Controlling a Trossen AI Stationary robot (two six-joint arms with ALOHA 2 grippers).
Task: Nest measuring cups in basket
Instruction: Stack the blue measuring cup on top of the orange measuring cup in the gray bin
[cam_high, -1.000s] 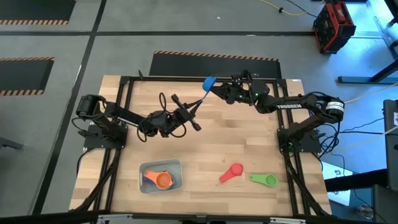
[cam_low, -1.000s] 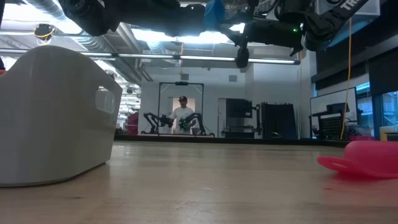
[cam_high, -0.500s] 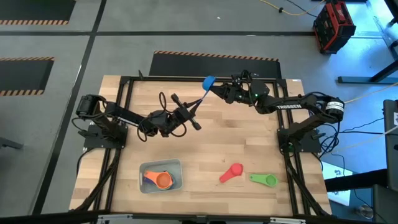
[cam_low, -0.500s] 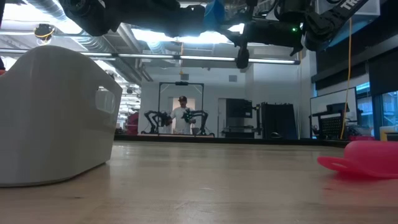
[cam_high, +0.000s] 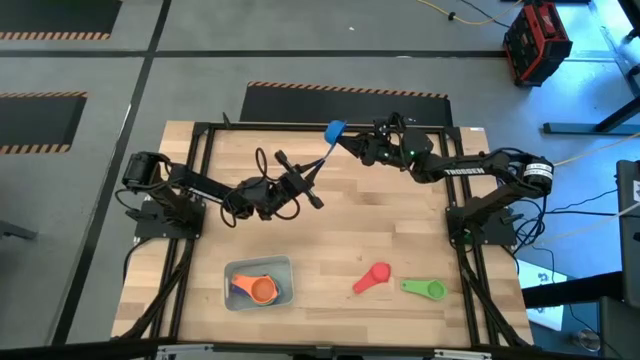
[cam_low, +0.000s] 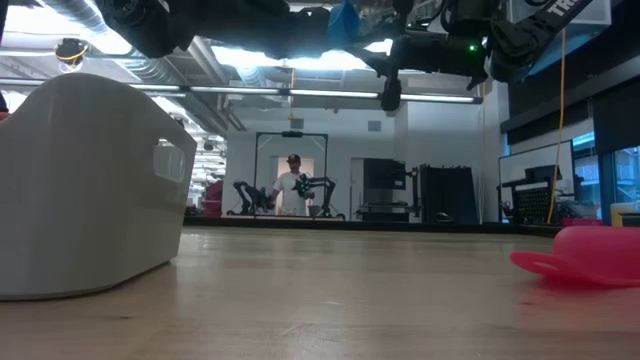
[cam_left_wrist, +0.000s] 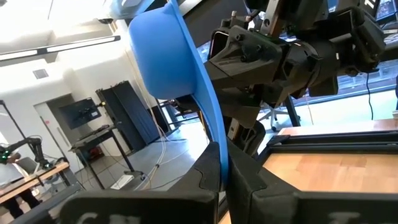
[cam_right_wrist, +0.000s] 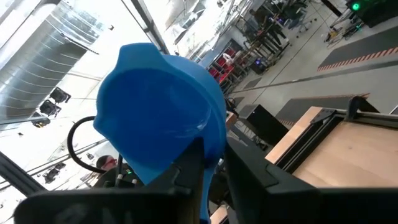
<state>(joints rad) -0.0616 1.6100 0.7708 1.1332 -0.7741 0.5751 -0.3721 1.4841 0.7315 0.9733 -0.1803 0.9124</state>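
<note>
Two grippers, the left gripper (cam_high: 318, 172) and the right gripper (cam_high: 345, 143), both clamp the blue cup (cam_high: 335, 132) high over the table's far side, well apart from the basket (cam_high: 259, 283), so a mistimed release could drop it.

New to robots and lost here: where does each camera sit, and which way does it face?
High: above the table, looking straight down; both arms show, meeting at the blue plastic measuring cup.
Low: at tabletop height, looking level into the room; arms overhead, pale plastic basket nearby.
Left wrist: on that arm, looking past the left hand.
Right wrist: likewise, past the right hand.
Shared: both wrist views show that cup.
</note>
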